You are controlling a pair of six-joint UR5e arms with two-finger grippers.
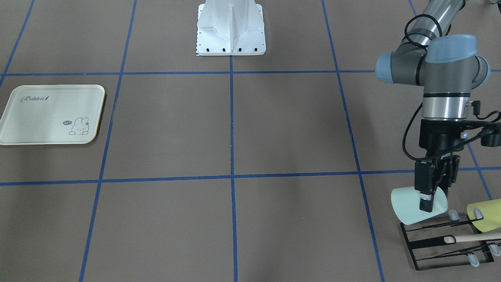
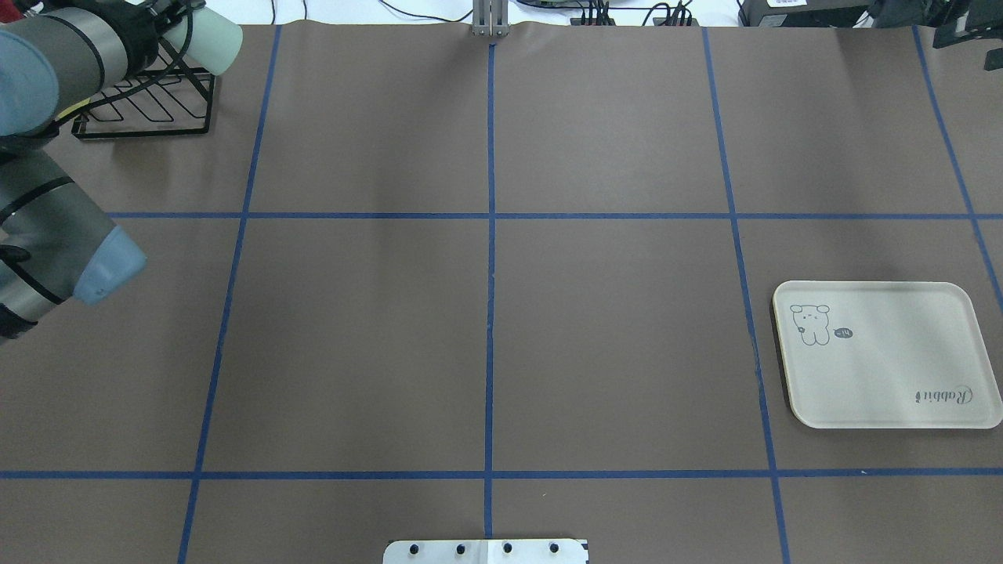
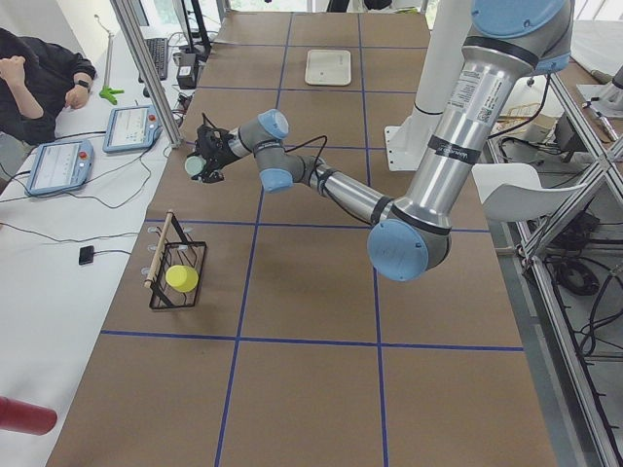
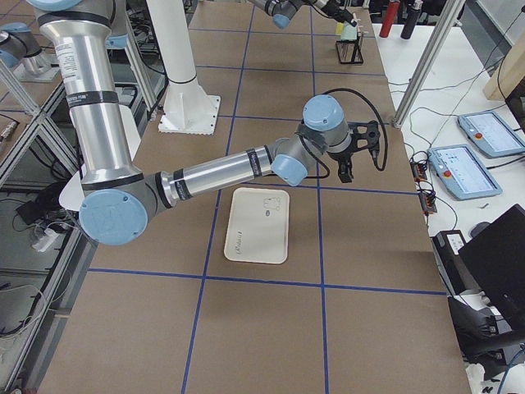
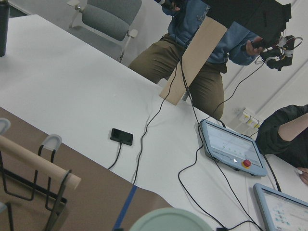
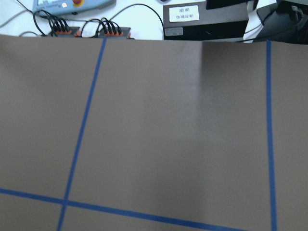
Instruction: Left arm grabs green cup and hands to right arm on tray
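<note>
My left gripper (image 1: 428, 201) is shut on the wall of the pale mint green cup (image 1: 407, 205), which is held tilted on its side well above the table beside the black wire rack (image 1: 442, 243). The cup also shows at the far left corner in the overhead view (image 2: 211, 41), and its rim shows at the bottom of the left wrist view (image 5: 171, 222). The cream Rabbit tray (image 2: 885, 368) lies flat on the robot's right side with nothing on it. My right gripper (image 4: 354, 156) hovers past the tray's far side; it is open.
A yellow-green cup (image 1: 485, 214) lies on the rack, and a wooden dowel (image 1: 471, 237) runs across it. The robot's white base (image 1: 231, 29) stands at mid-table. Operators sit with tablets (image 5: 231, 151) beyond the table edge by the rack.
</note>
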